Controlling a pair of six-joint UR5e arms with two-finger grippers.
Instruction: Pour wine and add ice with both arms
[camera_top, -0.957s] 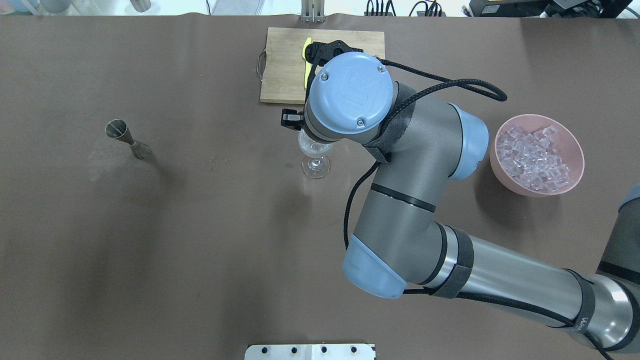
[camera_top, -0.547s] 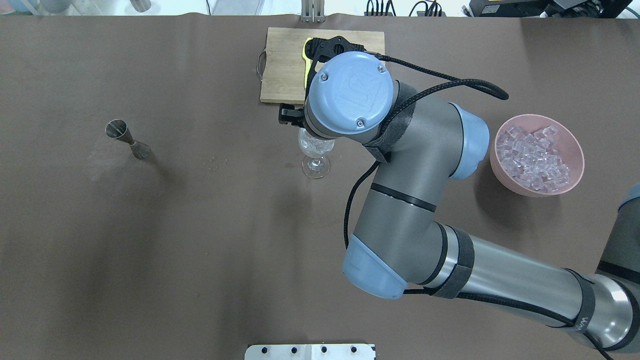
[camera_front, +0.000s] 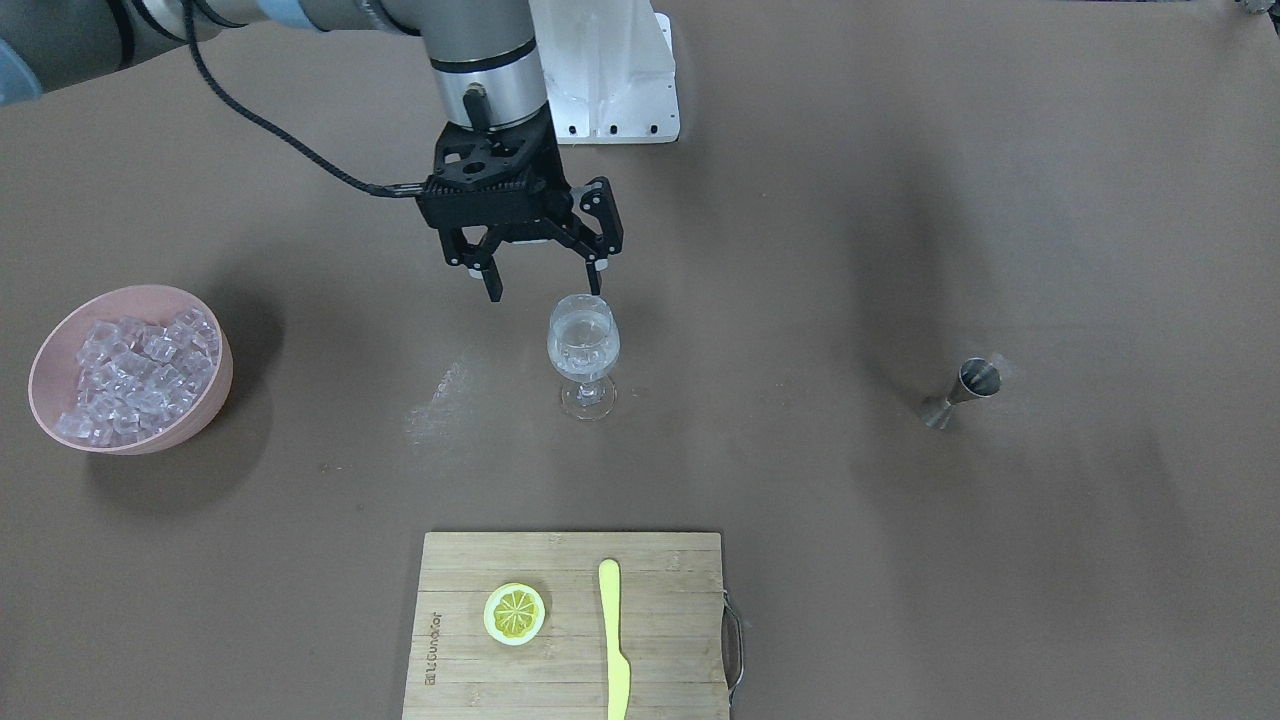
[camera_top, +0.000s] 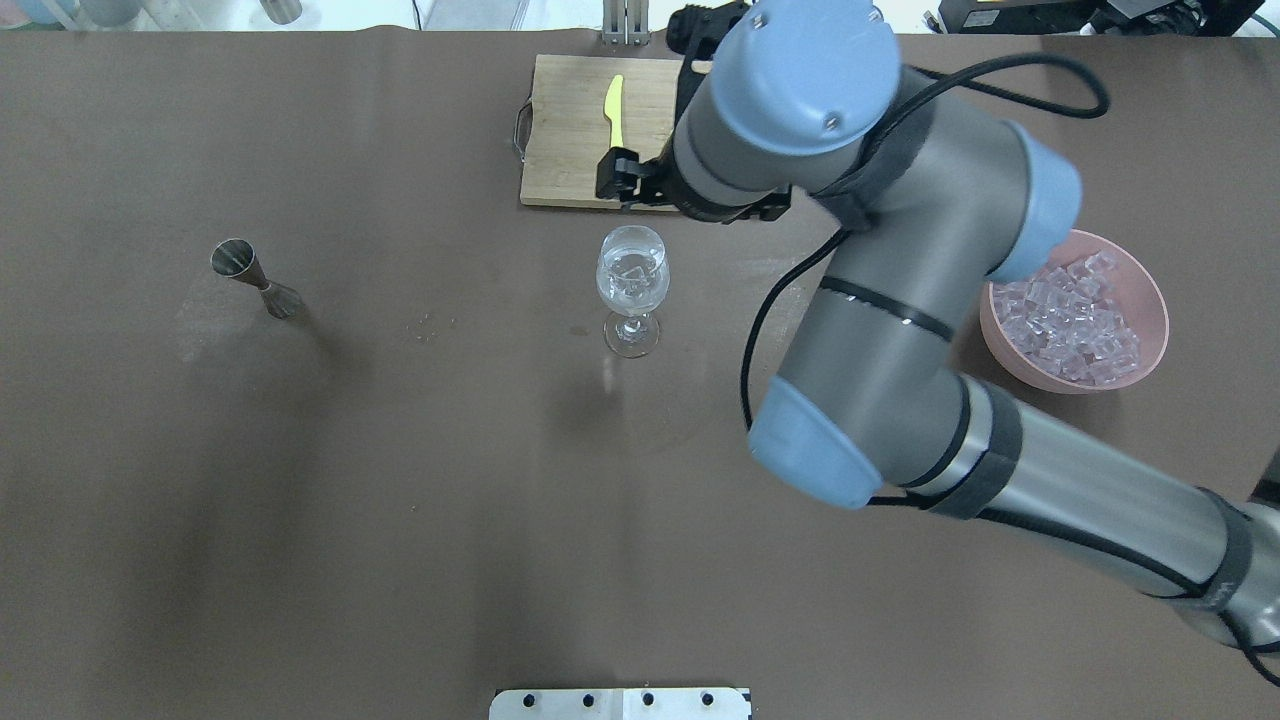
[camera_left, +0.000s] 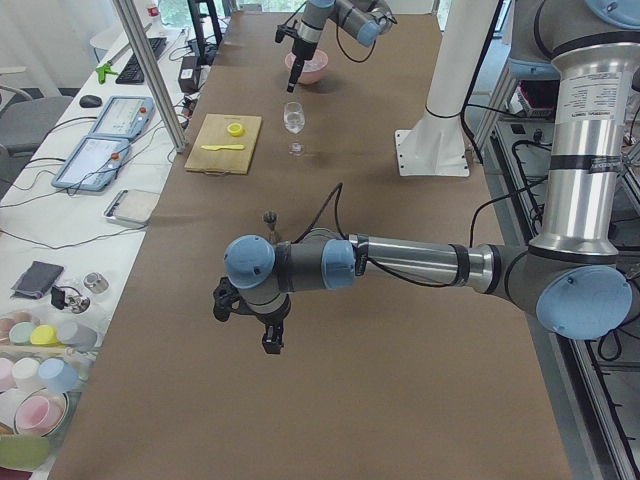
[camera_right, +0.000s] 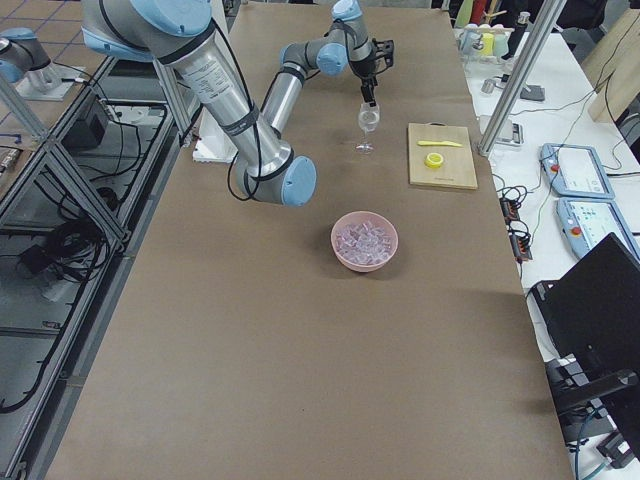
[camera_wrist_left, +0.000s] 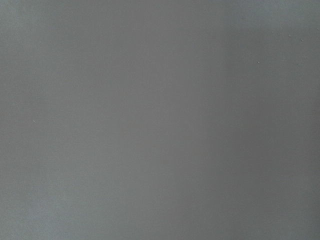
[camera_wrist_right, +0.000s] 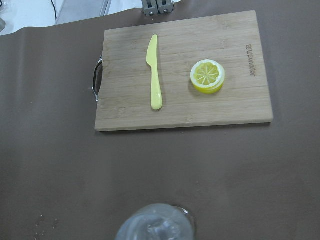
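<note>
A clear stemmed wine glass (camera_front: 583, 345) (camera_top: 632, 275) stands mid-table with a few ice lumps (camera_top: 630, 272) in its bowl. My right gripper (camera_front: 546, 292) hangs open and empty just above the glass rim, on the robot's side of it. In the right wrist view the glass rim (camera_wrist_right: 156, 227) sits at the bottom edge. More ice (camera_front: 130, 375) (camera_top: 1070, 320) fills a pink bowl (camera_front: 150, 440) (camera_top: 1010, 360) beyond the right arm. My left gripper (camera_left: 262, 325) hovers high over bare table far from the glass; whether it is open I cannot tell. The wine is out of view.
A steel jigger (camera_front: 960, 392) (camera_top: 255, 278) stands on the robot's left side of the table. A wooden cutting board (camera_front: 660, 620) (camera_wrist_right: 230, 107) at the far edge carries a lemon slice (camera_front: 515, 613) and a yellow knife (camera_front: 612, 640). The white arm stand (camera_front: 610, 90) is behind the glass.
My right arm has risen and swung away from directly over the glass toward the cutting board, uncovering the glass in the overhead view. The glass, bowl and jigger have not moved.
</note>
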